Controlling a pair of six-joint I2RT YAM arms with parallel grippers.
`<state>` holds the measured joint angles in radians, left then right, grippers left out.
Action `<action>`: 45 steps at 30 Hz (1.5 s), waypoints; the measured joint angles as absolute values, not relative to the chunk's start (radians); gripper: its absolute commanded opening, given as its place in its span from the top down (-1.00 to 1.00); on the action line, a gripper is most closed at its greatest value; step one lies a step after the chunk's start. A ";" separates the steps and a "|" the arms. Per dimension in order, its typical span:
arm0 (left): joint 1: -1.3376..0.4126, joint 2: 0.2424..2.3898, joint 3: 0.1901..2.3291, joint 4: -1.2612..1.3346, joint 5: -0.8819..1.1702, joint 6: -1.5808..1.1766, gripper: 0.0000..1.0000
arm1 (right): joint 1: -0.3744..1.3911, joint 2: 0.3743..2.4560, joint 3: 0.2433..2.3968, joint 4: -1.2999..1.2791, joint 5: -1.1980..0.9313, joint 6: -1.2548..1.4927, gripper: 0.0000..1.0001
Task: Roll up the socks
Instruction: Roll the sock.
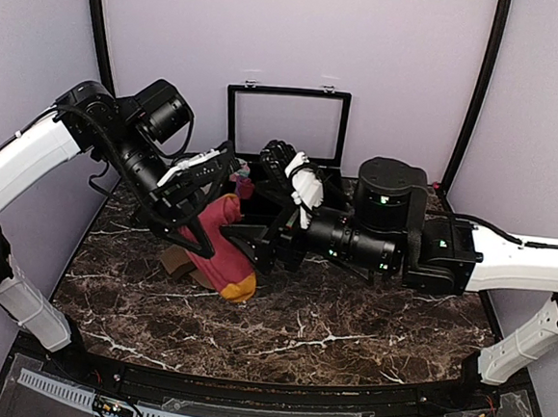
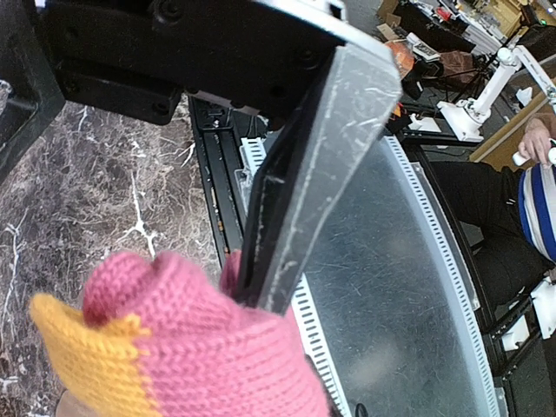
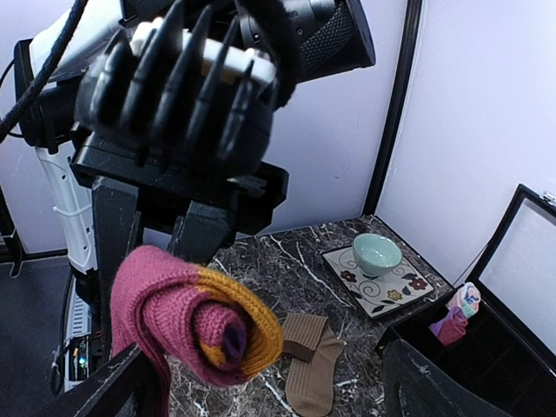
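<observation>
Rolling the red-maroon sock [image 3: 187,317] looks like the step in hand. The left gripper [image 1: 205,232] is clamped on it and holds it up as a loose curl, orange toe outward, at about 10 o'clock from the middle of the table [image 1: 327,338]. The right gripper [image 3: 274,382] faces it, jaws spread wide and holding nothing. I judge those jaws must next close on the curl to tuck the cuff. The tan pair [image 3: 308,356] lies flat beneath. At 12 o'clock a black box [image 3: 495,365] holds a pink and light-blue bundle [image 3: 465,304]. A bowl [image 3: 376,254] sits nearby. The crowded arms could collide.

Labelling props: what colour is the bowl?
Pale mint-green bowl; shows best in the right wrist view.
</observation>
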<state>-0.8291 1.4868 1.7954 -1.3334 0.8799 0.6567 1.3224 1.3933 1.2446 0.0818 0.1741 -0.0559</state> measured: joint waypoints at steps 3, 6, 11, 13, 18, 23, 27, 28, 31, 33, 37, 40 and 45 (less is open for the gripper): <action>-0.829 1.487 1.798 -1.344 0.904 0.666 1.00 | 1.320 1.390 1.234 0.080 0.146 -0.059 -0.76; -0.830 1.487 1.805 -1.361 0.933 0.679 1.00 | 1.318 1.389 1.217 0.078 0.127 -0.070 -0.75; -0.830 1.487 1.810 -1.383 0.961 0.704 1.00 | 1.301 1.362 1.193 0.067 0.048 -0.089 -0.72; -0.830 1.487 1.810 -1.388 0.965 0.711 1.00 | 1.295 1.333 1.189 0.065 0.009 -0.100 -0.87; -0.830 1.487 1.810 -1.407 0.972 0.731 1.00 | 1.292 1.280 1.218 0.055 -0.049 -0.139 -0.69; -0.830 1.488 1.810 -1.427 0.973 0.751 1.00 | 1.291 1.300 1.288 -0.004 -0.086 -0.173 -0.22; -0.830 1.489 1.810 -1.433 0.977 0.758 1.00 | 1.290 1.335 1.325 -0.044 -0.115 -0.199 -0.05; -0.830 1.489 1.810 -1.434 0.978 0.759 1.00 | 1.290 1.346 1.331 -0.055 -0.122 -0.204 -0.01; -0.830 1.489 1.809 -1.438 0.978 0.764 1.00 | 1.290 1.376 1.343 -0.076 -0.144 -0.209 0.00; -0.830 1.489 1.806 -1.438 0.977 0.767 1.00 | 1.290 1.394 1.346 -0.078 -0.157 -0.209 0.00; -0.830 1.489 1.787 -1.439 0.967 0.780 1.00 | 1.290 1.406 1.346 -0.080 -0.166 -0.208 -0.01; -0.830 1.489 1.767 -1.439 0.958 0.789 1.00 | 1.290 1.408 1.346 -0.074 -0.170 -0.208 0.00; -0.830 1.489 1.758 -1.441 0.941 0.804 1.00 | 1.290 1.427 1.346 -0.052 -0.189 -0.200 0.13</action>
<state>-0.8299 1.4887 1.7584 -1.4406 0.9409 0.8040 1.2903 1.4265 1.3464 -0.0517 -0.1890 -0.2005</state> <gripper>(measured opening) 0.128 0.484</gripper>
